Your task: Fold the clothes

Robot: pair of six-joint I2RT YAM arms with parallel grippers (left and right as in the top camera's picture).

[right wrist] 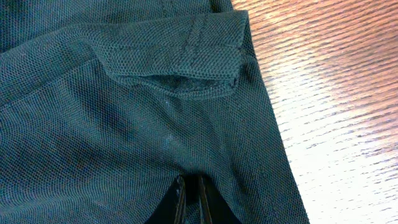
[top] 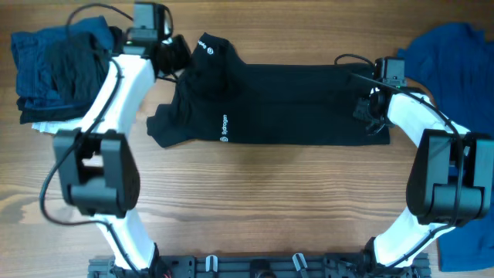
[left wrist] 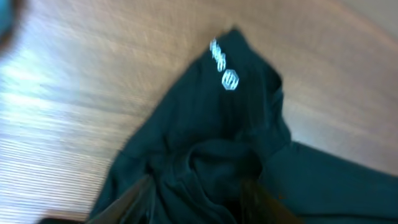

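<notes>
A black shirt (top: pixel 285 104) with white lettering lies spread across the middle of the wooden table, its sleeve bunched at the left end. My left gripper (top: pixel 176 54) hovers over that bunched sleeve. In the blurred left wrist view its fingers (left wrist: pixel 193 208) are partly open with rumpled black fabric (left wrist: pixel 211 124) between them. My right gripper (top: pixel 372 108) sits on the shirt's right end. In the right wrist view its fingers (right wrist: pixel 189 190) are pressed close together, pinching the mesh fabric (right wrist: pixel 124 124) below a hemmed slit near the shirt's edge.
A stack of folded dark blue and black clothes (top: pixel 54 69) lies at the far left. A blue garment (top: pixel 451 54) lies at the back right, and more blue cloth (top: pixel 471 243) at the front right corner. Bare wood (top: pixel 270 201) lies in front of the shirt.
</notes>
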